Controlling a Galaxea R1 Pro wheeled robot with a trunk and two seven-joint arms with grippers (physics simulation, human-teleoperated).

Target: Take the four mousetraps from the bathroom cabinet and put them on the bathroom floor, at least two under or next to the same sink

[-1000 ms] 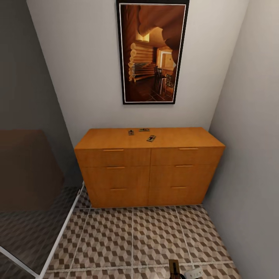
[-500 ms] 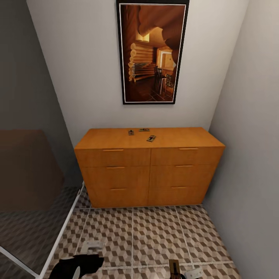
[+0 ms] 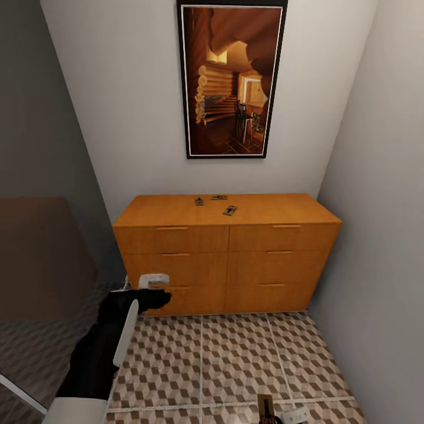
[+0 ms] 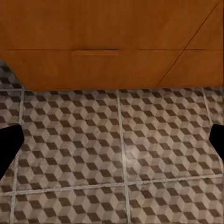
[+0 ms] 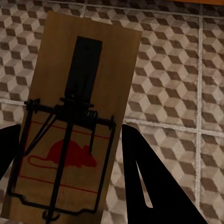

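left gripper [image 3: 154, 290]: fingers apart, empty, low before cabinet [image 3: 227, 253] | three mousetraps [image 3: 219, 203] on top, above and forward-right | right gripper [image 5: 70, 158]: clamped on fourth mousetrap [image 5: 74, 126]

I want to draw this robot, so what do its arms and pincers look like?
The left arm is mostly glossy black, with a white panel along its side and a white shell nearer the shoulder. The left pincer has a pale grey-white block beside its fingers. In the wrist views the fingers are plain black, flat and pointed. No cables or markings show.
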